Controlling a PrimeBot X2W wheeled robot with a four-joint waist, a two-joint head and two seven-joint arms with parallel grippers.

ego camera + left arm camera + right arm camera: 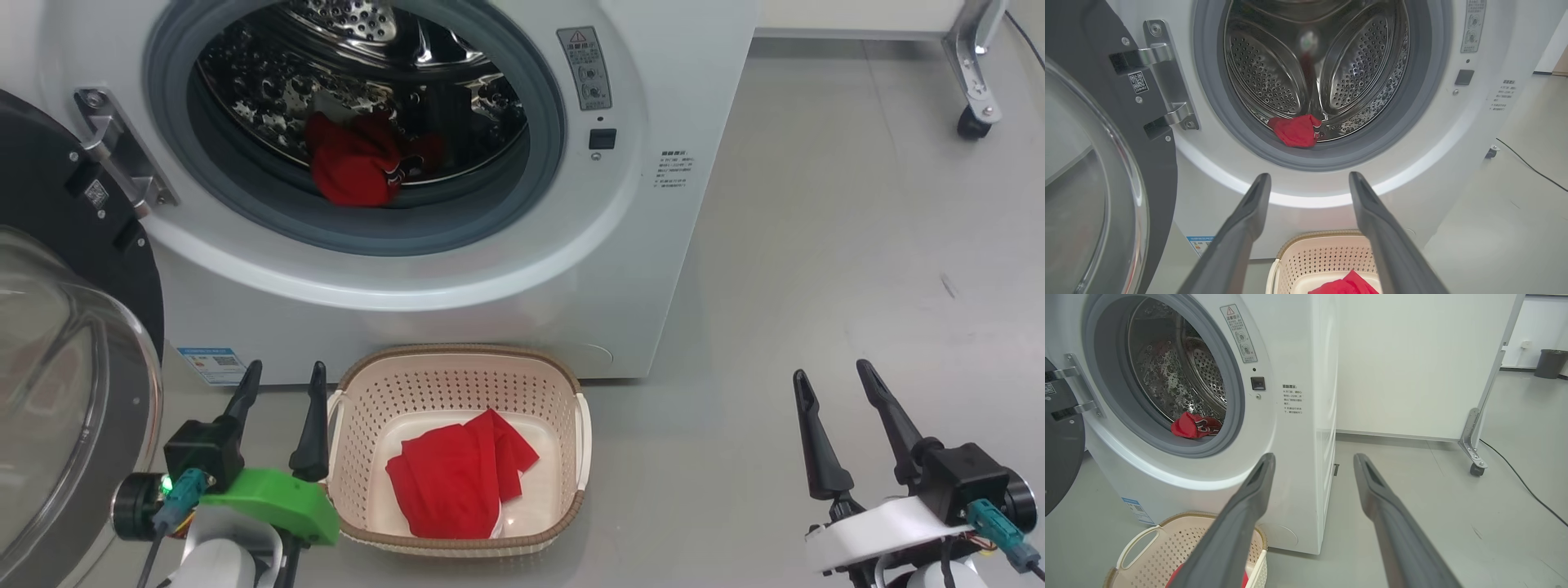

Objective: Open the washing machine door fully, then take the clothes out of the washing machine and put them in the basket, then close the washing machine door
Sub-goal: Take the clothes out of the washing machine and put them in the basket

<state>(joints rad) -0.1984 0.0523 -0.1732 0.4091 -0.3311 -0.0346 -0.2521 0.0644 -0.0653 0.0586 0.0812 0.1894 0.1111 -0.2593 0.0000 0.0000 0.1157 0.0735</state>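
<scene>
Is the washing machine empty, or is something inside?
Not empty: a red garment lies at the front of the drum, just behind the grey gasket.

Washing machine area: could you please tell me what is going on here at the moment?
A two-armed robot is unloading the washing machine. Its door is swung open to the left. One red garment lies in the basket on the floor in front, and a second red garment sits at the front of the drum. The left gripper and right gripper are both open and empty, held low on either side of the basket.
</scene>
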